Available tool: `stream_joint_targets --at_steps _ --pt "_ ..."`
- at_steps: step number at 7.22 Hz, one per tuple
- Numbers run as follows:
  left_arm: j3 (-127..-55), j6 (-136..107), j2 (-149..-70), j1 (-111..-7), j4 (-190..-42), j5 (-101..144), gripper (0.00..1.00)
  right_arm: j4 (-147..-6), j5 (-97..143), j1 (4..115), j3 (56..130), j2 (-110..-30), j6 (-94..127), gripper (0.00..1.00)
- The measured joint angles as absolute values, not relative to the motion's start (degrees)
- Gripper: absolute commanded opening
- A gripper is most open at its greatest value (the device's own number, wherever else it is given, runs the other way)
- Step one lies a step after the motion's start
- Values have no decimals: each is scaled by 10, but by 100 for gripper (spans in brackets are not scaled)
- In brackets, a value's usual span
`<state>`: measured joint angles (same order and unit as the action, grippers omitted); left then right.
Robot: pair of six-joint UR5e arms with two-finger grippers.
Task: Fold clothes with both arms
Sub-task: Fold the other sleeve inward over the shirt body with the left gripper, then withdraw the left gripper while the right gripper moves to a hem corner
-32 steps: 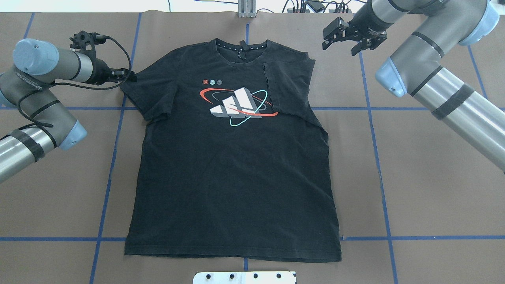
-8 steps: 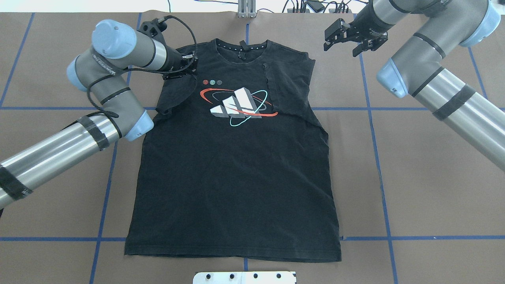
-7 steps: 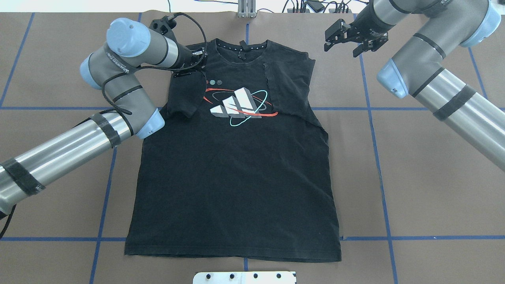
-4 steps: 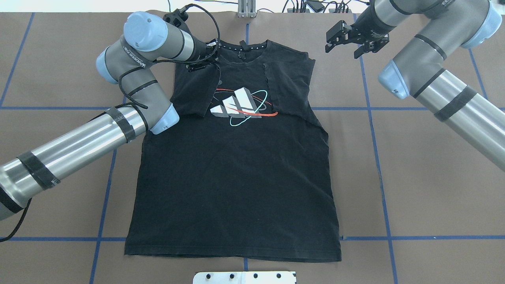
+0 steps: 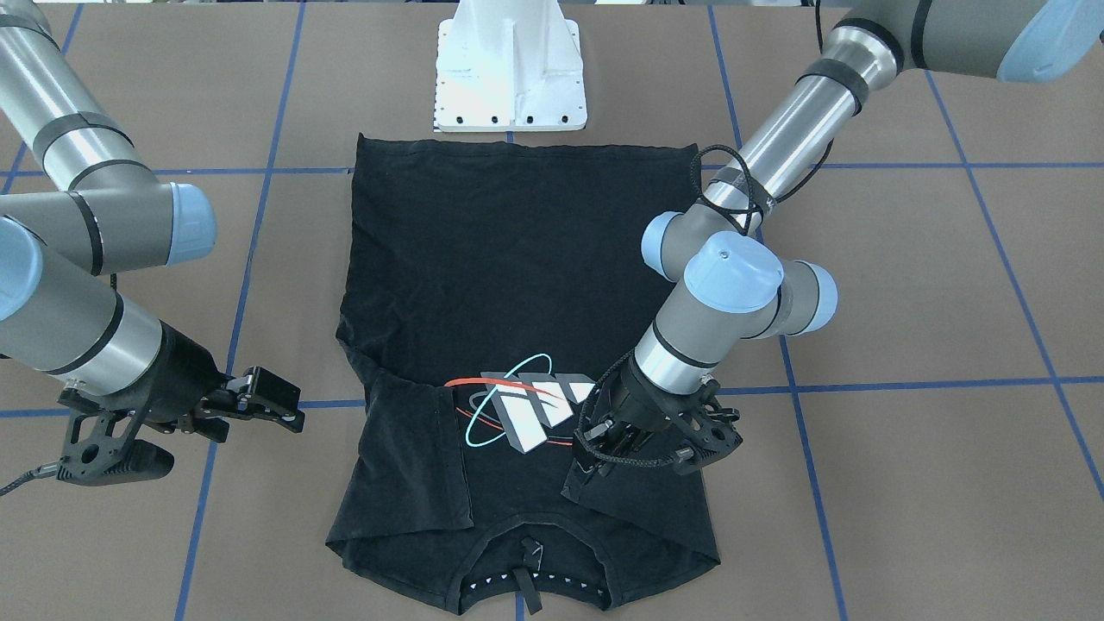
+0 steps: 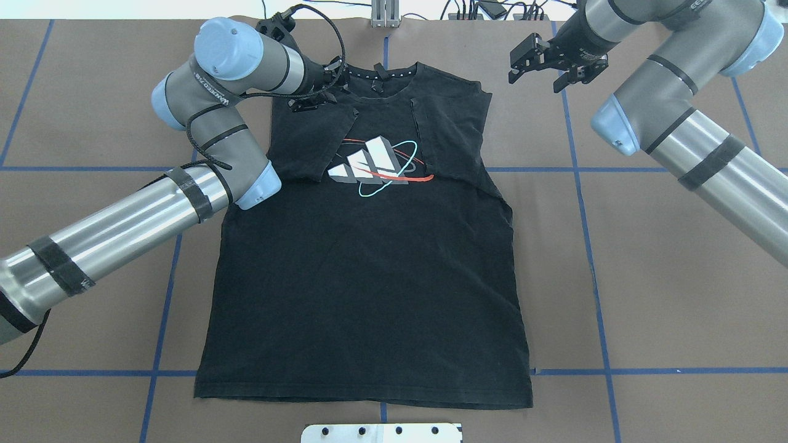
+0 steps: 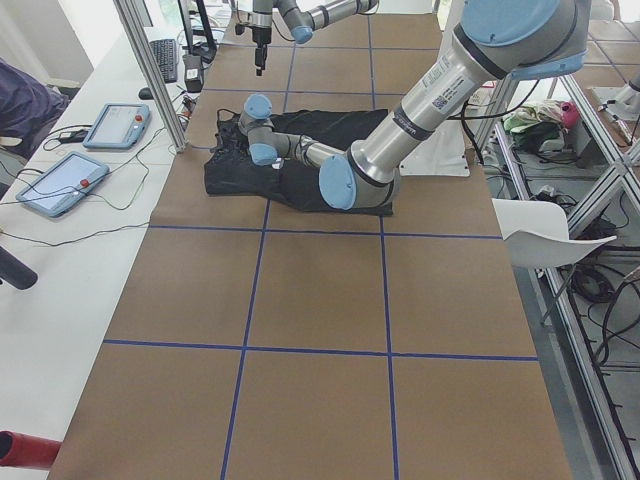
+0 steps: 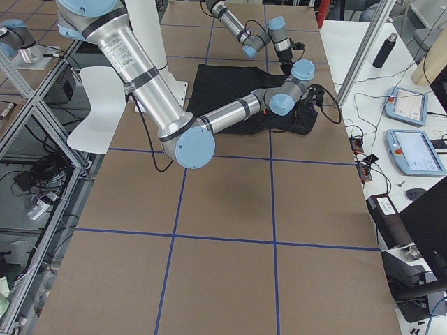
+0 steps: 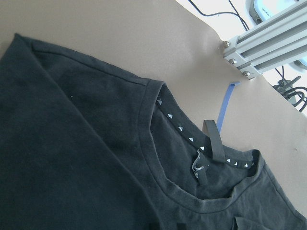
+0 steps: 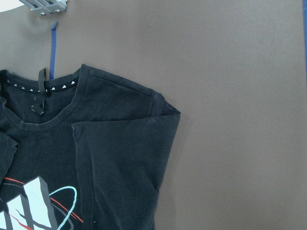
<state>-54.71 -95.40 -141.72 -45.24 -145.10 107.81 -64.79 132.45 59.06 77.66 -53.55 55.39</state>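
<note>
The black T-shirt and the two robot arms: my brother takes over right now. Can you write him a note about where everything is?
Left gripper: low over the folded-in left sleeve; I cannot tell if it grips.
Right gripper: open, empty, above the table beside the right sleeve.
T-shirt: flat, logo up, collar away from the robot.
Done: both sleeves lie folded inward.
Left: fold the body.
</note>
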Motion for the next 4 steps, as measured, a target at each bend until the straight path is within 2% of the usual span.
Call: stream_joint_targets --at_steps 2,4 --pt "-606 -952 -1382 -455 -1453 1099 100 -649 1335 591 792 -547 566 100" --pt "-715 -951 -1303 -459 -1437 1133 100 -649 1338 590 866 -607 601 100"
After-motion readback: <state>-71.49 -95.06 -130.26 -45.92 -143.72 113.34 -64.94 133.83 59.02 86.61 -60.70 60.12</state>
